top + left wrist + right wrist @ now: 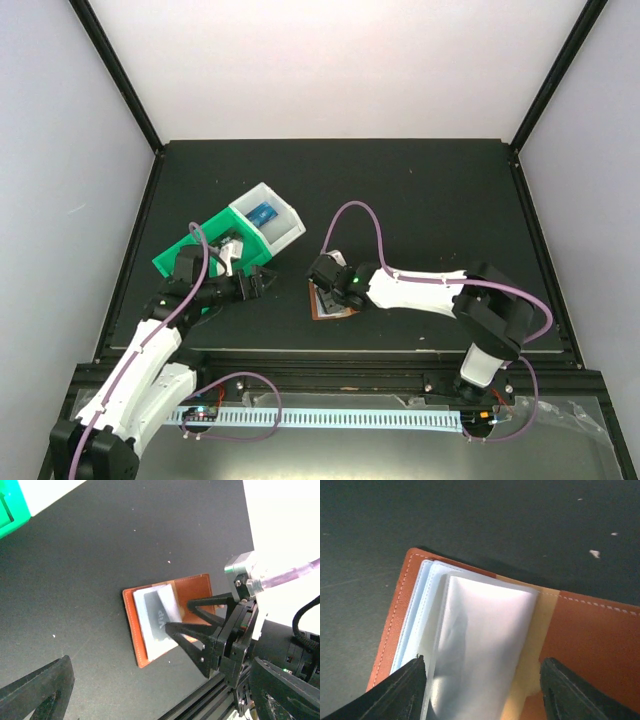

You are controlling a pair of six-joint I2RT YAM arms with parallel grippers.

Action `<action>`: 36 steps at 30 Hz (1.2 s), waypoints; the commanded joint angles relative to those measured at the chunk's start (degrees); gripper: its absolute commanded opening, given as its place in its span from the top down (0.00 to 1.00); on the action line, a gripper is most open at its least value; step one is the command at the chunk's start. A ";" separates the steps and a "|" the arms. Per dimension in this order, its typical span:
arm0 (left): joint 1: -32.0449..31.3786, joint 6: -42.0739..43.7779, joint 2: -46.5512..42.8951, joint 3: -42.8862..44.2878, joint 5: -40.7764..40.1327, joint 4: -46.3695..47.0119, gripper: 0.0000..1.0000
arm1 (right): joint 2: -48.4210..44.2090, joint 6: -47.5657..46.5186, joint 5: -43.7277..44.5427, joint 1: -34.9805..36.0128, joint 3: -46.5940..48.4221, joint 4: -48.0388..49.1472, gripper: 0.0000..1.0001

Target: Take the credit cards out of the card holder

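The brown card holder (338, 310) lies open on the black table, its pale clear pockets up. In the left wrist view a grey card marked "VIP" (151, 614) sits in a pocket of the holder (197, 586). My right gripper (324, 284) is open right over the holder, its fingers (402, 690) either side of a raised clear pocket (485, 630); it also shows in the left wrist view (181, 616). My left gripper (257, 283) is open and empty, left of the holder. A blue card (263, 212) lies in the bin. No red card is in view.
A green-and-white bin tray (283, 240) stands at the left rear, next to my left arm. Something pale lies in its green half, partly hidden by the arm. The table's front rail (200, 700) runs just past the holder.
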 commanded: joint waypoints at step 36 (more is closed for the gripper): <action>-9.24 -3.40 6.09 0.92 -4.23 6.29 0.28 | -9.34 7.52 -11.90 -6.81 -22.77 24.15 0.99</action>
